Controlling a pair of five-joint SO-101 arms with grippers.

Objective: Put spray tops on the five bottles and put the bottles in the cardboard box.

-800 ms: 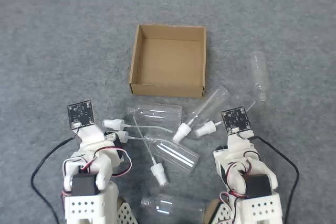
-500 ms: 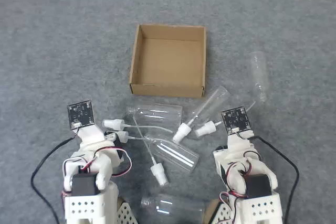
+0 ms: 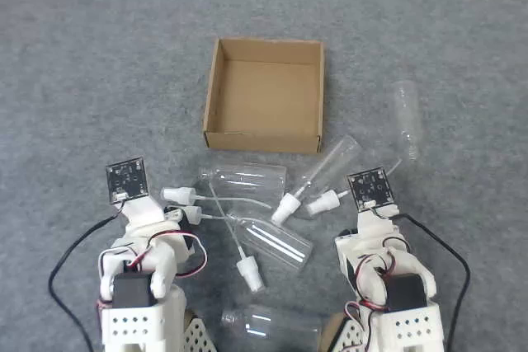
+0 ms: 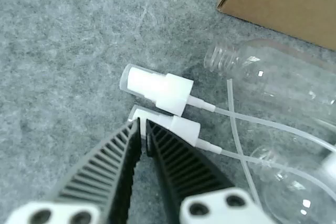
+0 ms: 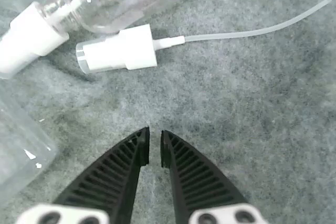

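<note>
White plastic spray tops (image 4: pixel 157 87) with thin tubes lay on the grey carpet (image 3: pixel 82 80), two just ahead of the left gripper (image 4: pixel 142 124). It was pressed together and held nothing. It would need to spread first, then pinch one top by its fat collar, not the tube. Clear plastic bottles (image 3: pixel 247 177) lay in the middle with tubes across them, in the way, near the brown cardboard box (image 3: pixel 262 142). The right gripper (image 5: pixel 154 132) looked closed too, maybe with a tiny gap.

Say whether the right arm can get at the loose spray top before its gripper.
Probably yes: the spray top lies just ahead of the shut right gripper, only bare carpet between them.
</note>
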